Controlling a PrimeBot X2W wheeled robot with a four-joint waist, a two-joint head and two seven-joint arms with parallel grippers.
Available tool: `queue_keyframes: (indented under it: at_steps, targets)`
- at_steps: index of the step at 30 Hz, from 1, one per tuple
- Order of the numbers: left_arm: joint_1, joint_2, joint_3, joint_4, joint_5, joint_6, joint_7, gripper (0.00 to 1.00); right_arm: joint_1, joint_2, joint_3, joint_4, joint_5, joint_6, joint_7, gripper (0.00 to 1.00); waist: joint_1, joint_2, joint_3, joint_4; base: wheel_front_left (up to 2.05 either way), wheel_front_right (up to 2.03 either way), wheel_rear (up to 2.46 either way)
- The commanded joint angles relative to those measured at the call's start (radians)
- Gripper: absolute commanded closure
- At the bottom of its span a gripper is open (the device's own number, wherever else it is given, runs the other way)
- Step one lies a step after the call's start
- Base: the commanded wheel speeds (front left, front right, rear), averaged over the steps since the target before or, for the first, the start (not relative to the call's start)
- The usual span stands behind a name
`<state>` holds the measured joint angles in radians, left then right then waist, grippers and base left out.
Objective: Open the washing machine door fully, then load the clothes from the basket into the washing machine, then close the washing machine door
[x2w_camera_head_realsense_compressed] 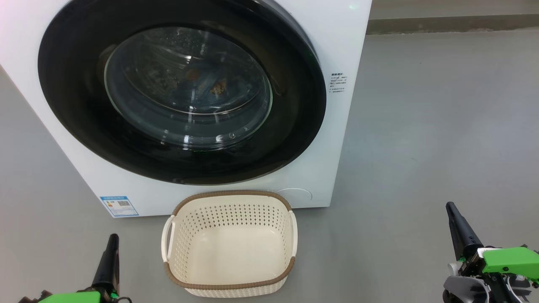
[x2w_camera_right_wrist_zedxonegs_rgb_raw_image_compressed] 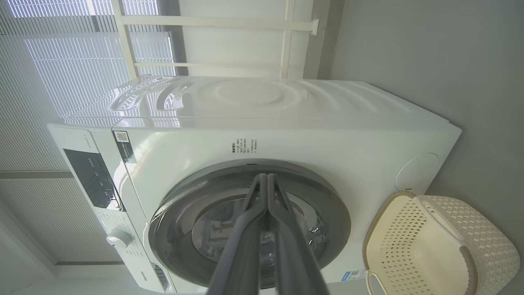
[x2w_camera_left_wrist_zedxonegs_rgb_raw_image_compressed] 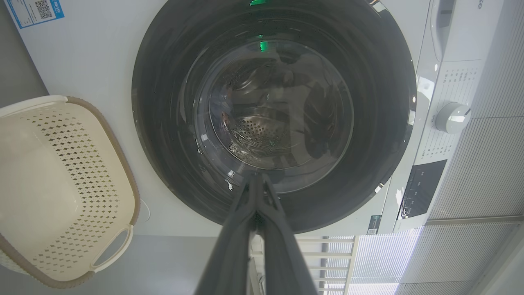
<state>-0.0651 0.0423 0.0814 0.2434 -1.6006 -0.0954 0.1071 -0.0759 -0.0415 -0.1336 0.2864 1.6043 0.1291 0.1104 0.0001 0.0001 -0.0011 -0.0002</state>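
Head view: we look down on the washing machine (x2w_camera_head_realsense_compressed: 349, 50), whose white front faces us. The washing machine door (x2w_camera_head_realsense_compressed: 181, 90) is shut flat against it, its glossy black rim ringing the clear glass bowl. Behind that glass, inside the drum, we make out what seems to be the clothes (x2w_camera_head_realsense_compressed: 212, 86), a bluish heap with orange-brown spots. Glare and dimness keep us from telling more.

The basket (x2w_camera_head_realsense_compressed: 230, 194) stands upright on the grey floor (x2w_camera_head_realsense_compressed: 421, 147), just in front of the machine's lower edge and below the door, its cream bottom bare. A blue label sticker (x2w_camera_head_realsense_compressed: 119, 206) sits low on the machine's front, near the basket's left handle.

Our left end effector (x2w_camera_head_realsense_compressed: 113, 240) shows at the lower left, near the basket but apart from it. Its two dark fingers are pressed together with nothing between them. Our right end effector (x2w_camera_head_realsense_compressed: 451, 207) shows at the lower right, over the floor and well apart from the basket. It too is closed tight and holds nothing.

In the left wrist view the closed fingers point at the lower part of the door glass, and a white dial (x2w_camera_left_wrist_zedxonegs_rgb_raw_image_compressed: 452, 118) shows on the control panel. In the right wrist view the fingers meet in a single line before the door, with the basket at the lower right.
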Motion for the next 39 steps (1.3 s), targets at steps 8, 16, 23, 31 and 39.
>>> queue_keyframes:
  at_steps: [8,16,23,31,39]
  targets:
    - [-0.045,0.008,0.034,-0.031,-0.007,-0.001,0.006,1.0,-0.047,-0.009,0.018,-0.031,0.003,0.002,0.004,1.0,-0.0001,-0.0001,0.0,0.0,0.0,0.0,0.0]
    - [-0.045,0.008,0.034,-0.031,-0.007,-0.001,0.006,1.0,-0.047,-0.009,0.018,-0.031,0.003,0.002,0.004,1.0,-0.0001,-0.0001,0.0,0.0,0.0,0.0,0.0]
    - [-0.045,0.008,0.034,-0.031,-0.007,-0.001,0.006,1.0,-0.047,-0.009,0.018,-0.031,0.003,0.002,0.004,1.0,-0.0001,-0.0001,0.0,0.0,0.0,0.0,0.0]
    - [-0.045,0.008,0.034,-0.031,-0.007,-0.001,0.006,1.0,-0.047,-0.009,0.018,-0.031,0.003,0.002,0.004,1.0,-0.0001,-0.0001,0.0,0.0,0.0,0.0,0.0]
    - [-0.045,0.008,0.034,-0.031,-0.007,-0.001,0.006,1.0,-0.047,-0.009,0.018,-0.031,0.003,0.002,0.004,1.0,-0.0001,-0.0001,0.0,0.0,0.0,0.0,0.0]
